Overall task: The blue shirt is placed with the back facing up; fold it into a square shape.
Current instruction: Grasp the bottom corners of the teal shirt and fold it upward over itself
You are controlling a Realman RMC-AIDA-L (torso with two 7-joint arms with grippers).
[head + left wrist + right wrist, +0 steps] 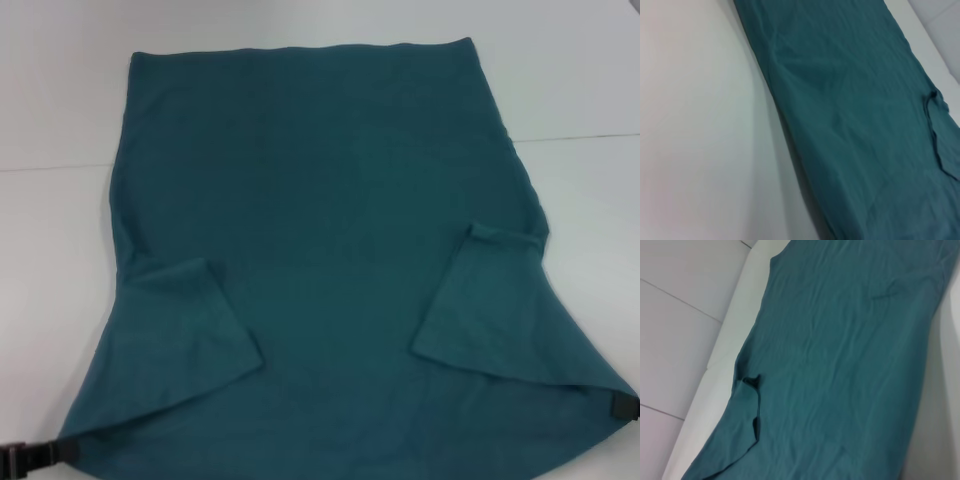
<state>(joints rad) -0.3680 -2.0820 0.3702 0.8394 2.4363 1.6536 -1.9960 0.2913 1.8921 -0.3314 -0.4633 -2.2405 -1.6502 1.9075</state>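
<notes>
Head view: soft blue shirt (330,200) flares trapezoidally, hands (30,456) (625,407) pinching its near corners.

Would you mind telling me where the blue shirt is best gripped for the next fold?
Probably the two near corners of the blue shirt, approached from the robot's side. The sleeves are already folded inward, and the left hand and right hand sit at those corners, so it can fold away.

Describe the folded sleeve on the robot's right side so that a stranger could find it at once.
A blue shirt covers most of the white table. On its near right part lies the right sleeve flap, folded inward onto the body. Like the left sleeve flap, it ends in a small crumpled corner at its far tip.
</notes>
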